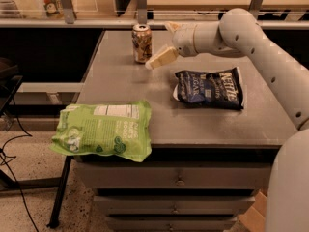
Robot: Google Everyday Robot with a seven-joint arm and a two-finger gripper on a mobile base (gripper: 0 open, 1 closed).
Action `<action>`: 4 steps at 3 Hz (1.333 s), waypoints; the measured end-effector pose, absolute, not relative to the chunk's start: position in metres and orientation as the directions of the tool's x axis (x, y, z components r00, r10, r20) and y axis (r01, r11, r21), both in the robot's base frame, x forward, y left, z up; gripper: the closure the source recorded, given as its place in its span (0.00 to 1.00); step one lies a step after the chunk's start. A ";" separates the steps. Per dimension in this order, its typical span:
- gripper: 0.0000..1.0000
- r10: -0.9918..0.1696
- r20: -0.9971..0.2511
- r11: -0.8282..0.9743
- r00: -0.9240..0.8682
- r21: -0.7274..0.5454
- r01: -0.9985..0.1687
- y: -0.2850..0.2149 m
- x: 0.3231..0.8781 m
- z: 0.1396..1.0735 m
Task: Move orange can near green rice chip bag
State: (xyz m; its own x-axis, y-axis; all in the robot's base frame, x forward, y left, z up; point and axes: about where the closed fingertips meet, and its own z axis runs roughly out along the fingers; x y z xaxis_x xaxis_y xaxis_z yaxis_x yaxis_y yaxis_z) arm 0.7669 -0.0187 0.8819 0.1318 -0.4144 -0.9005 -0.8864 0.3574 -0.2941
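The orange can (pixel 141 43) stands upright near the table's (pixel 120 81) 11 o'clock. The gripper (pixel 158 46) hovers just at its 3 o'clock, jaws spread and empty. The green chip bag (pixel 104 129) lies well apart, at the can's 7 o'clock.

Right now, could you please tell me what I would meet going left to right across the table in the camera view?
Flat light-green rice chip bag overhanging the front-left edge → small orange-brown metal can at the back → gripper, jaws open, just right of the can → dark-blue Kettle chip bag.
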 end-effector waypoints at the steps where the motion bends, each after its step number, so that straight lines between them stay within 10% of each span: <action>1: 0.00 -0.391 -0.909 0.332 0.144 -0.285 -0.899 0.004 0.774 0.887; 4: 0.64 -0.363 -0.926 0.326 0.102 -0.228 -0.917 0.036 0.789 0.877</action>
State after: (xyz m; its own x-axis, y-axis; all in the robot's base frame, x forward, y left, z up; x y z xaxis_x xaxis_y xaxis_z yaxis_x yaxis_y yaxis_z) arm 0.7891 0.0358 0.8773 0.1017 -0.3627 -0.9263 -0.9174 0.3259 -0.2284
